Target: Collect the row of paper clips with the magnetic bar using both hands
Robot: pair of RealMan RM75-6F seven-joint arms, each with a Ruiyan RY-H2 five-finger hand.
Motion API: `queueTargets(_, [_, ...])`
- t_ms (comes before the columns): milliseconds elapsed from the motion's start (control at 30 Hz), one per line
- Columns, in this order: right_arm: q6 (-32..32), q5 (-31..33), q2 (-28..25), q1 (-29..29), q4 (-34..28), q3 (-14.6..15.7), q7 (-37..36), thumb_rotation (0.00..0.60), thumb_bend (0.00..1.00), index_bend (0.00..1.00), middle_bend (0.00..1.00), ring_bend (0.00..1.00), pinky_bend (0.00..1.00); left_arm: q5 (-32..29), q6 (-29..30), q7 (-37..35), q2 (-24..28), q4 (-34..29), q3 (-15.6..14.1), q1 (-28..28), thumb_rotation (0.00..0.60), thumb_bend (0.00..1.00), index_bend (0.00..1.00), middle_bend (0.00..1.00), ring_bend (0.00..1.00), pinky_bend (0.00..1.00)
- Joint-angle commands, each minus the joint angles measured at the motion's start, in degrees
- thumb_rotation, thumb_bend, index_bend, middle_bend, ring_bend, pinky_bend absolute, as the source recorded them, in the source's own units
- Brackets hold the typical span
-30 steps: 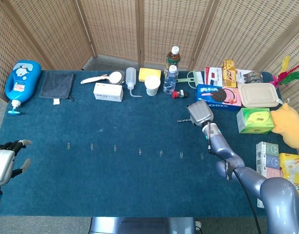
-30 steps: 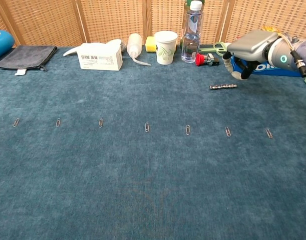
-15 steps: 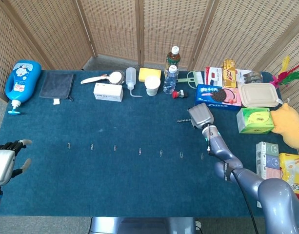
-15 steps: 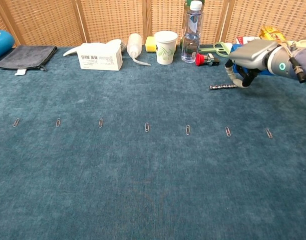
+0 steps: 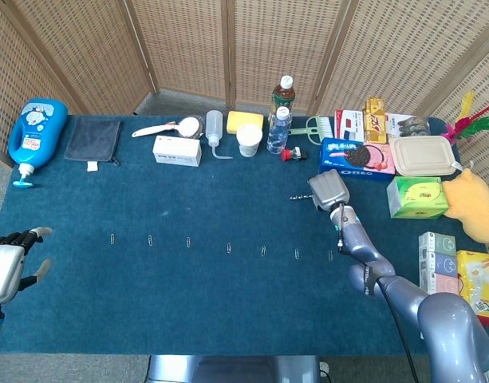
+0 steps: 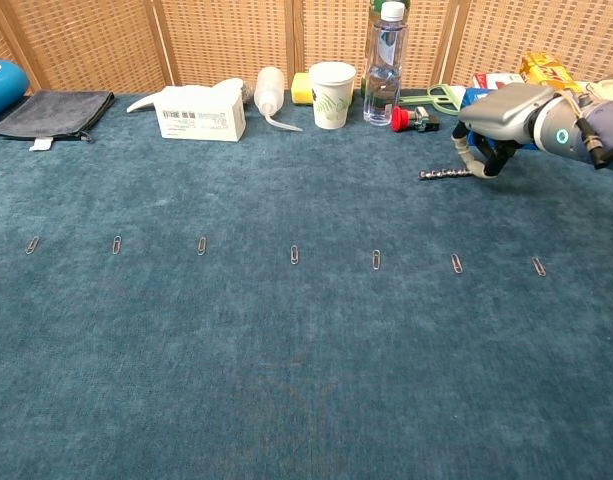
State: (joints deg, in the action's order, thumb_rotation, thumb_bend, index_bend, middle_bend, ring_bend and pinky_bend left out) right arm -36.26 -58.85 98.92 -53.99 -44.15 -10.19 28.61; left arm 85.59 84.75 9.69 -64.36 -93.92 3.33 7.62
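Several paper clips lie in a row across the blue cloth, from the left clip (image 6: pixel 32 245) to the right clip (image 6: pixel 538 266); the head view shows the same row (image 5: pixel 229 247). The magnetic bar (image 6: pixel 446 174) (image 5: pixel 298 197), a short dark beaded rod, lies flat behind the row's right part. My right hand (image 6: pixel 498 122) (image 5: pixel 327 191) hovers at the bar's right end, fingers (image 6: pixel 478 160) hanging down close to it with nothing in them. My left hand (image 5: pixel 8 267) is at the table's front left edge, fingers spread, holding nothing.
Along the back stand a white box (image 6: pixel 200 111), a squeeze bottle (image 6: pixel 269 92), a paper cup (image 6: pixel 332 94) and a water bottle (image 6: pixel 385 62). A grey pouch (image 6: pixel 52 112) lies back left. Snack boxes (image 5: pixel 356 155) and a lidded container (image 5: pixel 423 155) crowd the right side.
My right hand has come down and drawn in over the bar's right end. The bar, the clips and my left hand have not moved.
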Motion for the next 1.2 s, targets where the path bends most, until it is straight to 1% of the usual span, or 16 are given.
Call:
queueTargets(33, [-0.04, 0.19, 0.05, 0.01, -0.18, -0.03, 0.28, 0.5, 0.52, 0.44, 0.69, 0.86, 0.77, 0.02, -0.03, -0.04, 0.02, -0.01, 0.02, 0.04, 0.6, 0.51, 0.29, 0.42, 0.43, 0.48])
queueTargets(100, [-0.17, 0.26, 0.03, -0.05, -0.49, -0.13, 0.42, 0.497, 0.49, 0.44, 0.69, 0.86, 0.77, 0.1, 0.01, -0.07, 0.04, 0.04, 0.03, 0.06, 0.6, 0.51, 0.29, 0.42, 0.43, 0.48])
queueTargets(233, [-0.27, 0.27, -0.17, -0.2, -1.08, -0.17, 0.76, 0.491, 0.4, 0.43, 0.69, 0.85, 0.77, 0.1, 0.12, -0.25, 0.01, 0.07, 0.05, 0.01, 0.6, 0.51, 0.29, 0.42, 0.43, 0.48])
queueTargets(300, [-0.44, 0.31, -0.15, -0.28, -1.12, -0.22, 1.0, 0.492, 0.38, 0.43, 0.69, 0.85, 0.77, 0.1, 0.02, -0.25, -0.02, 0.15, -0.03, 0.01, 0.6, 0.51, 0.29, 0.42, 0.43, 0.48])
queueTargets(433, [-0.57, 0.73, 0.23, -0.39, -0.7, -0.37, 1.47, 0.503, 0.37, 0.45, 0.69, 0.85, 0.77, -0.01, 0.09, -0.4, -0.03, 0.31, 0.04, -0.02, 0.6, 0.51, 0.29, 0.42, 0.43, 0.48])
queueTargets(700, [0.14, 1.43, 1.39, -0.73, 1.08, -0.59, 1.67, 0.547, 0.37, 0.5, 0.7, 0.85, 0.77, -0.17, 0.01, -0.64, -0.1, 0.61, -0.02, -0.09, 0.6, 0.51, 0.28, 0.42, 0.43, 0.48])
queueTargets(967, [0.89, 1.35, 2.09, -1.26, 2.45, -0.84, 1.18, 0.562, 0.37, 0.49, 0.7, 0.85, 0.77, -0.29, -0.1, -0.53, 0.0, 0.6, 0.01, -0.06, 0.6, 0.51, 0.27, 0.41, 0.43, 0.48])
queueTargets(1200, [1.73, 1.36, 2.79, -1.75, 3.81, -0.93, 1.13, 0.562, 0.37, 0.49, 0.7, 0.85, 0.77, -0.5, -0.35, -0.35, 0.05, 0.58, 0.04, 0.02, 0.6, 0.51, 0.27, 0.41, 0.43, 0.48])
